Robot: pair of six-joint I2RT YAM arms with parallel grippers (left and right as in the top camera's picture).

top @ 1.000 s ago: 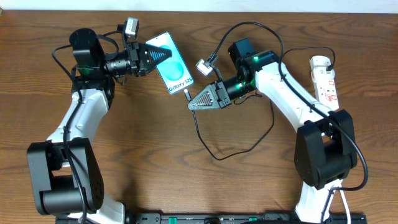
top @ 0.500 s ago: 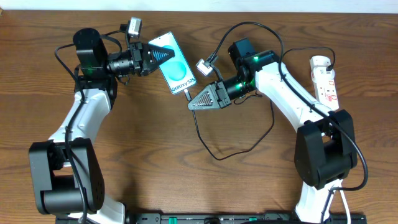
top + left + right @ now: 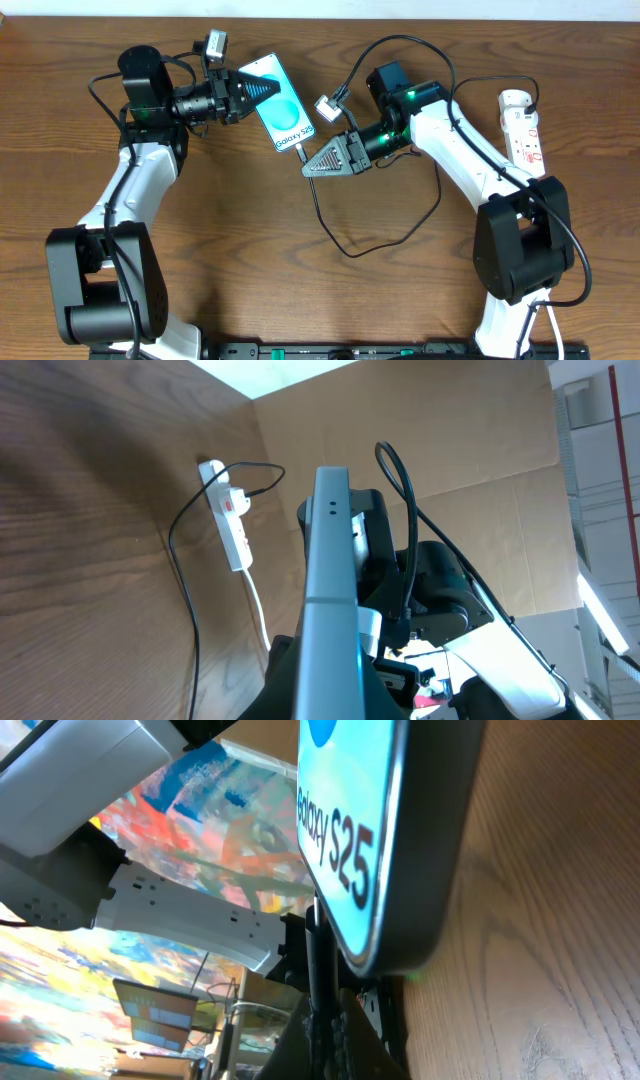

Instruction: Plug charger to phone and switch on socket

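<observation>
The phone [image 3: 284, 110], cyan screen reading "Galaxy S25", is held tilted above the table. My left gripper [image 3: 266, 88] is shut on its upper end; in the left wrist view the phone [image 3: 330, 560] stands edge-on between the jaws [image 3: 330, 700]. My right gripper [image 3: 306, 168] is shut on the charger [image 3: 300, 152], its plug tip right at the phone's lower edge. In the right wrist view the charger [image 3: 318, 960] runs up between the jaws [image 3: 322, 1040] to the phone's [image 3: 400, 840] end. I cannot tell if the plug is seated. The socket [image 3: 524, 128] lies at the far right.
The charger's black cable loops over the table [image 3: 380, 245] between the arms and runs up and right to the socket, which also shows in the left wrist view [image 3: 230, 520]. A cardboard wall [image 3: 450, 460] stands behind the table.
My left gripper and the phone shifted slightly right, toward the plug, a second ago. Nothing has moved in the last half second.
</observation>
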